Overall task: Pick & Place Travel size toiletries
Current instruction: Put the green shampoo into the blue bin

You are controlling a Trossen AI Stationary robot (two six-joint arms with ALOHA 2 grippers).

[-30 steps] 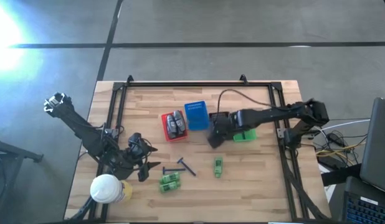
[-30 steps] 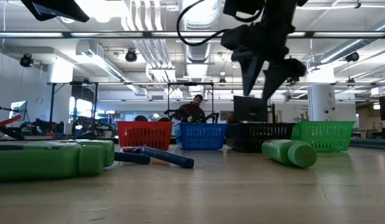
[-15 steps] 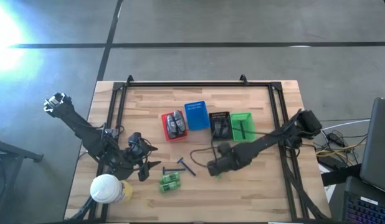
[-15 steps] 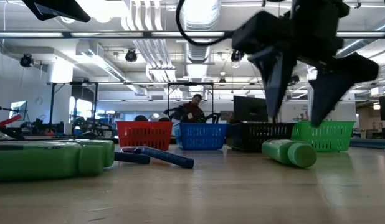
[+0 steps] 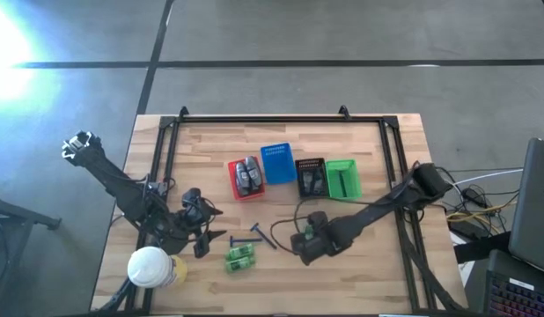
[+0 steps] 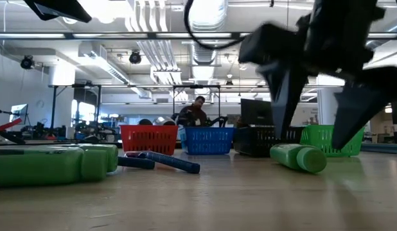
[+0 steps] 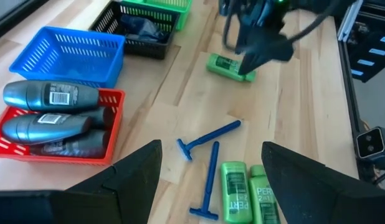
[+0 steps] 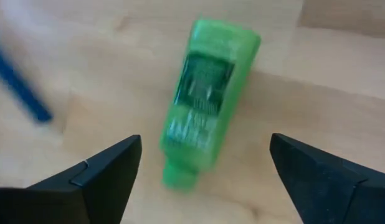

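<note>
A small green bottle lies on its side on the wood, alone, near the table's middle. My right gripper hangs open just above it, pointing down, one finger on each side and touching nothing. Two blue razors and two more green bottles lie flat to the left. Grey oval bottles lie in the red basket. My left gripper waits open at the near left, above the table.
A row of baskets stands behind the bottle: the red one, blue, black and green. A large white-lidded container stands at the near left corner. Bare wood lies in front of the green bottle.
My right gripper has swung from above the black and green baskets toward the table's near edge and sunk down over the single green bottle. It has rolled about its own axis and its fingers have spread wider. Nothing on the table has moved.
</note>
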